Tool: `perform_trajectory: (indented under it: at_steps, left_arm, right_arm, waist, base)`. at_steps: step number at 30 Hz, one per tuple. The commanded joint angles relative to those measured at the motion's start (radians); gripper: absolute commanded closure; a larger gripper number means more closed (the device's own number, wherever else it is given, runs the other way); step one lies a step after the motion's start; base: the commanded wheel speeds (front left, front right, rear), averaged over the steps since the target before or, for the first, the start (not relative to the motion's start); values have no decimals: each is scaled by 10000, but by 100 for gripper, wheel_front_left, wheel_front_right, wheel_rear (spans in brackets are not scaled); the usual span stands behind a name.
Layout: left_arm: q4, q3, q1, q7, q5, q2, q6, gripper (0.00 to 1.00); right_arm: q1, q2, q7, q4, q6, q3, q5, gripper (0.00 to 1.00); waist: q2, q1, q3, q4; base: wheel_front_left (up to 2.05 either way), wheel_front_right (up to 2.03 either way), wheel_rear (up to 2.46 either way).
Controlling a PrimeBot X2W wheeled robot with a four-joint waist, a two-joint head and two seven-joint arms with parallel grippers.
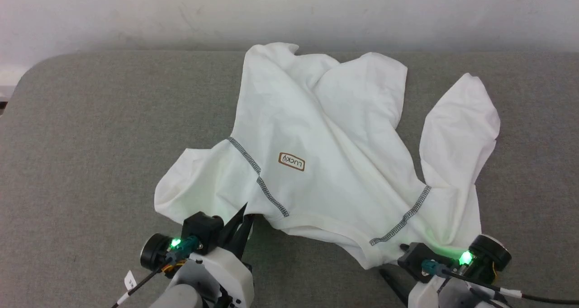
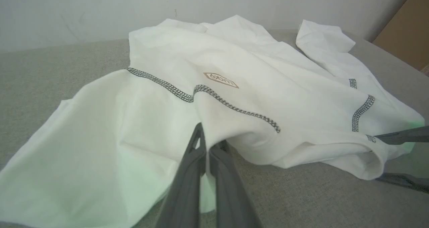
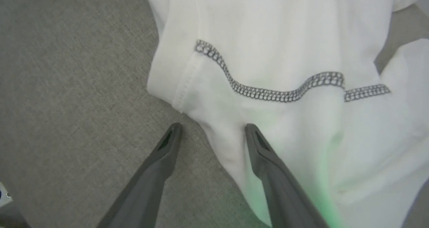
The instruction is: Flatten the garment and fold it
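Head view: the garment (image 1: 325, 131) lies crumpled on the grey padded surface (image 1: 90, 131); collar toward the near edge, hem bunched at the far edge by the wall; a loose flap reaches toward the right edge. Your left gripper (image 1: 244, 221) sits at the near-left shoulder. Your right gripper (image 1: 392, 258) sits at the near-right shoulder, its fingers partly hidden by its camera mount, so the gap is hard to read here.

Left wrist view: jaws pressed together, pinching a fold of cloth on the near side of the zigzag seam (image 2: 201, 94); the fabric peaks at the pinch.

Right wrist view: jaws spread, straddling the collar-side edge; one finger over bare surface, the other over cloth; nothing gripped.

Handling, by my judgement: thin, light, limp; it will drape and drag, not slide stiffly; take it at both shoulder seams and draw them apart gently.
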Motion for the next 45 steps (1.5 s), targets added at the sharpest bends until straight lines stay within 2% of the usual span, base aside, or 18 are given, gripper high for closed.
perform_trajectory:
  at_steps: [1,5,7,10,14,19,24,30,38,45]
  left_arm:
    - [15,-43,-142,45,-3,-35,-49,100]
    - [111,-154,-241,135,11,-76,-115,100]
    - [175,-189,-266,151,10,-79,-138,100]
    - [300,-231,-295,151,41,-14,-175,100]
    - [306,-228,-283,64,108,150,-186,100]
    - [-325,-22,-225,-111,150,553,-70,100]
    - [-1785,442,-468,46,469,1352,394,100]
    - [-3679,1019,-1194,738,908,2441,696,100]
    - [-5279,1719,-2889,1744,1367,3414,574,100]
    - [-5655,2131,-4571,2311,1405,3769,36,100]
  right_arm:
    - [-290,-15,-88,309,-11,230,68,0]
    - [-698,-92,-236,1027,-11,950,278,0]
    - [-851,-160,-234,1320,-11,1228,350,100]
    - [-1008,-232,-496,1490,-11,1258,617,100]
    - [-1122,-404,-941,1130,-11,917,799,100]
    - [-999,-853,-1671,-507,-11,-124,1254,100]
    - [-906,-1602,-1672,-2399,-11,-1242,1352,100]
    - [-1231,-1869,-1361,-4028,-11,-2433,1509,100]
    - [-2828,-2471,-1102,-5010,-11,-3069,1553,100]
    - [-5040,-3256,-830,-5161,-11,-2940,1879,100]
  waist:
    - [2,0,123,130]
    - [2,0,205,226]
    - [2,0,208,237]
    - [2,0,97,209]
    - [2,0,-130,97]
    - [2,0,-638,-135]
    - [2,0,-1102,-332]
    - [2,0,-1464,-475]
    - [2,0,-1759,-595]
    - [2,0,-1855,-704]
  base:
    - [0,0,0]
    - [0,0,0]
    - [0,0,0]
    - [0,0,0]
    - [0,0,0]
    - [0,0,0]
    - [0,0,0]
    - [0,0,0]
    - [0,0,0]
    - [0,0,0]
